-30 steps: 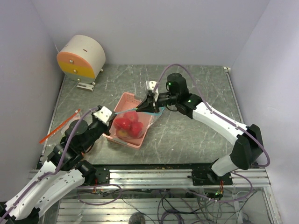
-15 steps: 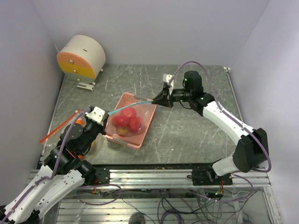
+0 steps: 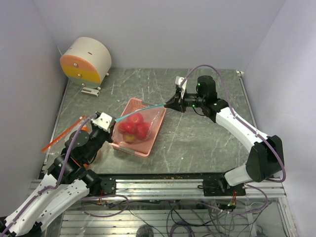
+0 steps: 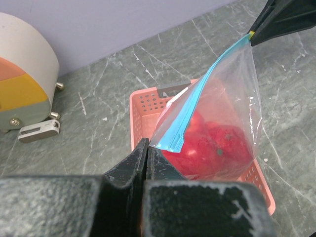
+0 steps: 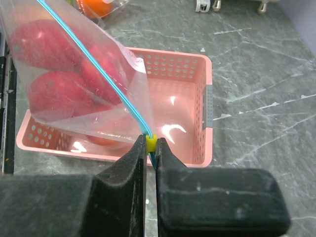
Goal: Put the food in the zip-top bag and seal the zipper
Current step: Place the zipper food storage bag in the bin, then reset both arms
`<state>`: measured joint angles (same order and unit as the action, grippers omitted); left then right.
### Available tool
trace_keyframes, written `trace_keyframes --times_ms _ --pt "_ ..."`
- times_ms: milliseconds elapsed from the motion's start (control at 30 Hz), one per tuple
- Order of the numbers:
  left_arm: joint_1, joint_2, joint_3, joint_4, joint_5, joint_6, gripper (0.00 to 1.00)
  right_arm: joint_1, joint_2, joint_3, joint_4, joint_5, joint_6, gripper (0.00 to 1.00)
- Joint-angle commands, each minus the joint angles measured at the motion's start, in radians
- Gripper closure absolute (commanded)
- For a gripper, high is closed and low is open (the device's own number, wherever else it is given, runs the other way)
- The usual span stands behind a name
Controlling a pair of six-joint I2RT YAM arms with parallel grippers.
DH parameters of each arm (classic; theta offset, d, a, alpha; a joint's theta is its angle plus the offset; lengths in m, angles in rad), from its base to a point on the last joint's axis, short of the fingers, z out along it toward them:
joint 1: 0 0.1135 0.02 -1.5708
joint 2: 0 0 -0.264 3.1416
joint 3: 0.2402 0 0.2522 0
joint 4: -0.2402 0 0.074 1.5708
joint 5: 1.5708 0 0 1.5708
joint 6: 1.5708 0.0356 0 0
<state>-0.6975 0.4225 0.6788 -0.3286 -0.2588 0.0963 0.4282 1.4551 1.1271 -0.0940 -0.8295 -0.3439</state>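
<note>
The clear zip-top bag (image 3: 148, 123) hangs stretched between my two grippers over the pink basket (image 3: 129, 148). Several red apples (image 3: 136, 126) sit inside it; they also show in the left wrist view (image 4: 217, 148) and the right wrist view (image 5: 54, 89). The teal zipper (image 3: 143, 109) runs taut along the top edge. My left gripper (image 3: 114, 120) is shut on the bag's near-left corner (image 4: 170, 143). My right gripper (image 3: 168, 103) is shut on the yellow slider (image 5: 150, 142) at the zipper's far right end.
A round white and orange device (image 3: 86, 60) stands at the back left. An orange stick (image 3: 63, 133) lies at the left edge. An orange fruit (image 5: 96, 7) lies on the table beyond the basket, near my left arm.
My right gripper has moved right and back along the zipper, pulling the strip taut. My left gripper stayed nearly in place with the bag's corner. The bag stretched wider.
</note>
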Motion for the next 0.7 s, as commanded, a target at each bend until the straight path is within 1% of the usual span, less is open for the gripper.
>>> trace_keyframes --times_ms 0,33,133,167,233,300,367,400,433,467,500,533,567,667 --pt "0.009 -0.008 0.005 0.021 -0.065 -0.001 0.93 -0.036 -0.015 -0.022 0.041 0.138 0.018 0.98" --pt "0.009 -0.004 0.005 0.022 -0.067 -0.007 0.93 -0.037 -0.019 -0.027 0.052 0.136 0.031 0.93" --pt "0.009 0.016 0.007 0.025 -0.088 -0.043 0.93 -0.037 -0.031 -0.029 0.091 0.114 0.091 0.62" --pt "0.009 0.027 0.012 0.022 -0.09 -0.054 0.93 -0.037 -0.037 -0.03 0.106 0.114 0.122 0.55" --pt "0.009 0.05 0.026 0.013 -0.085 -0.072 0.93 -0.037 -0.053 -0.034 0.153 0.145 0.199 0.48" --pt "0.009 0.079 0.044 0.005 -0.08 -0.089 0.93 -0.036 -0.072 -0.045 0.201 0.198 0.287 0.45" --pt "0.009 0.111 0.06 -0.009 -0.087 -0.115 0.93 -0.037 -0.086 -0.054 0.229 0.259 0.369 0.38" --pt "0.009 0.132 0.068 -0.015 -0.09 -0.127 0.93 -0.037 -0.093 -0.056 0.232 0.294 0.411 0.3" --pt "0.009 0.142 0.074 -0.021 -0.092 -0.135 0.88 -0.036 -0.095 -0.054 0.228 0.323 0.431 0.26" --pt "0.009 0.154 0.08 -0.022 -0.09 -0.142 0.76 -0.037 -0.095 -0.051 0.218 0.356 0.457 0.23" --pt "0.009 0.165 0.084 -0.023 -0.082 -0.146 0.4 -0.036 -0.094 -0.046 0.202 0.388 0.489 0.19" --pt "0.009 0.169 0.085 -0.019 -0.069 -0.145 0.07 -0.037 -0.091 -0.036 0.181 0.421 0.504 0.15" --pt "0.009 0.172 0.086 -0.011 -0.056 -0.141 0.01 -0.036 -0.09 -0.033 0.165 0.45 0.517 0.13" --pt "0.009 0.163 0.087 0.007 -0.048 -0.149 0.0 -0.037 -0.1 -0.05 0.153 0.514 0.545 0.11"
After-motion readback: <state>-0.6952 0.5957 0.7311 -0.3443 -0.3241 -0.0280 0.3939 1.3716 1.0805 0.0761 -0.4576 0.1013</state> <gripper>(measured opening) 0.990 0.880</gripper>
